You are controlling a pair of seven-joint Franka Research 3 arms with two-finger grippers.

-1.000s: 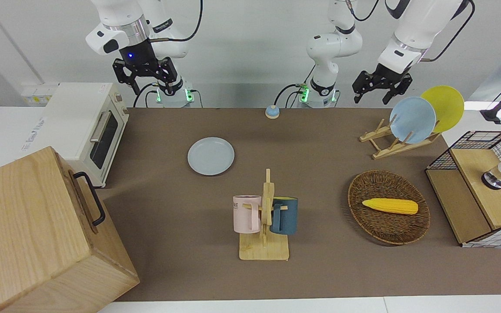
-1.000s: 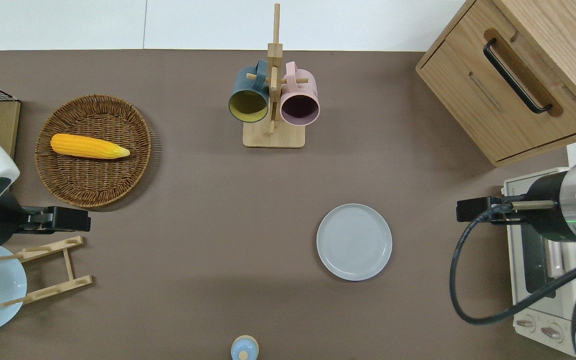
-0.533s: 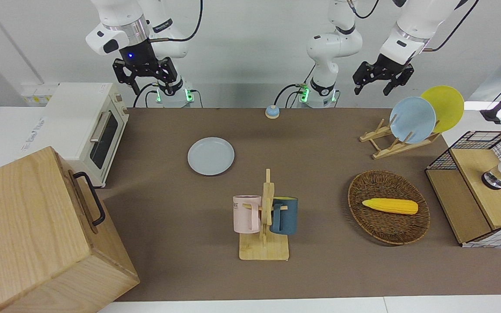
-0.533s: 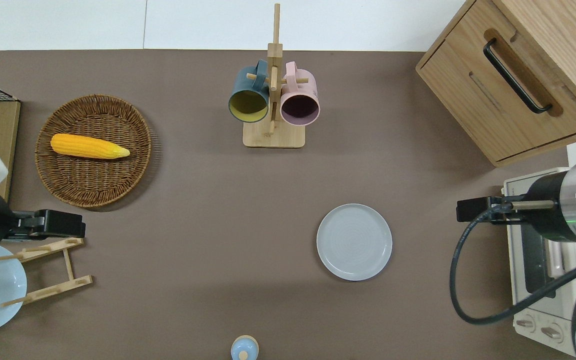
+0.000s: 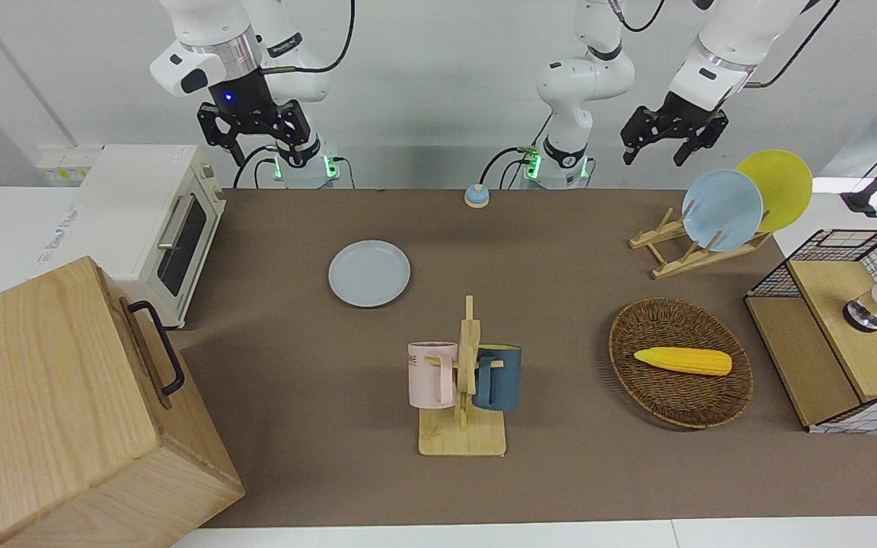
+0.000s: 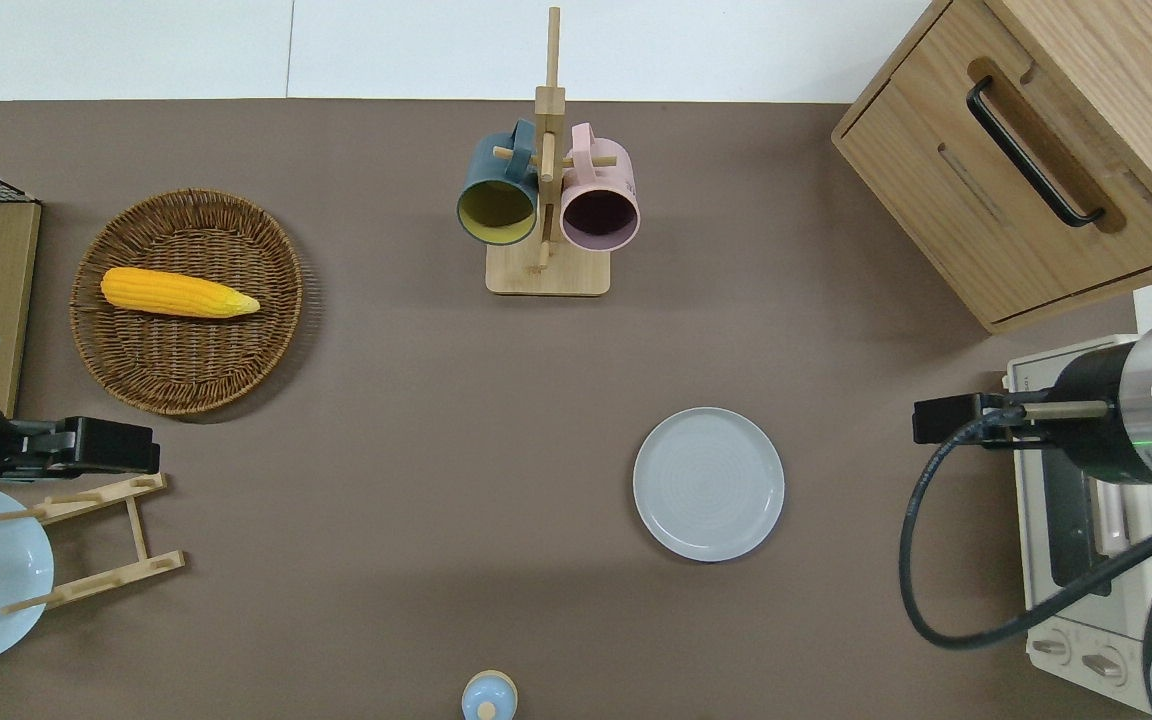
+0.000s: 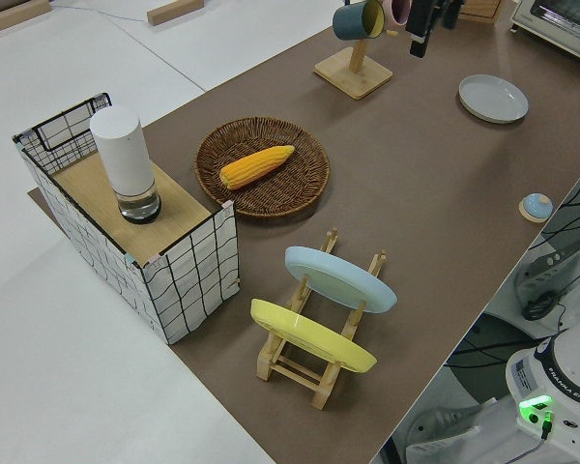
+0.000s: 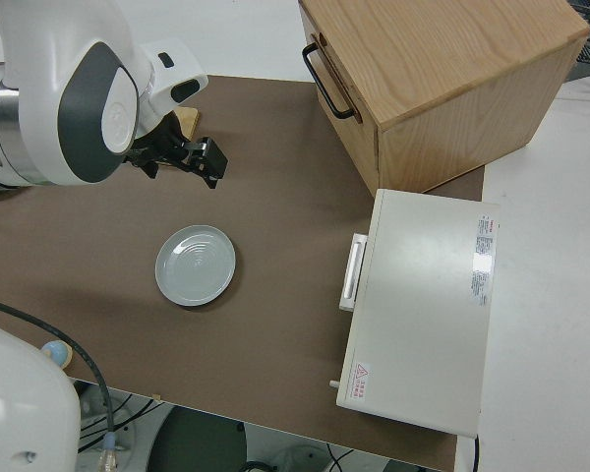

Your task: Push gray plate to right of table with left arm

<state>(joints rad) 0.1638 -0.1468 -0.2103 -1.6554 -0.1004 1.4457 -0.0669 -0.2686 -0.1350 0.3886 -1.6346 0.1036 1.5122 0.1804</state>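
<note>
The gray plate (image 5: 369, 273) is seen lying flat on the brown bench (image 5: 560, 472), toward the right arm's end, nearer to the robots than the wooden mug rack (image 5: 464, 396) and well apart from it. A pink mug (image 5: 432, 373) and a dark blue mug (image 5: 498, 377) are hung on that rack. The white toaster oven (image 5: 151, 221) is placed at the right arm's end of the bench, with a wooden cabinet (image 5: 65, 411) farther from the robots beside it.

The left gripper (image 5: 673, 149) is held up in the air, over the bench edge of the wooden plate rack (image 6: 96, 545), between that rack and the wicker basket (image 6: 188, 300). Its fingers are seen spread apart, with nothing between them. A sky-blue plate (image 5: 722, 209) and a yellow plate (image 5: 777, 186) are stood in the plate rack, and an ear of corn (image 5: 684, 361) is laid in the basket. Nothing is touching the gray plate.

The right arm is parked, and its gripper (image 5: 258, 148) is seen with fingers spread and empty.

A small blue bell (image 5: 476, 196) is set at the bench edge nearest the robots.
</note>
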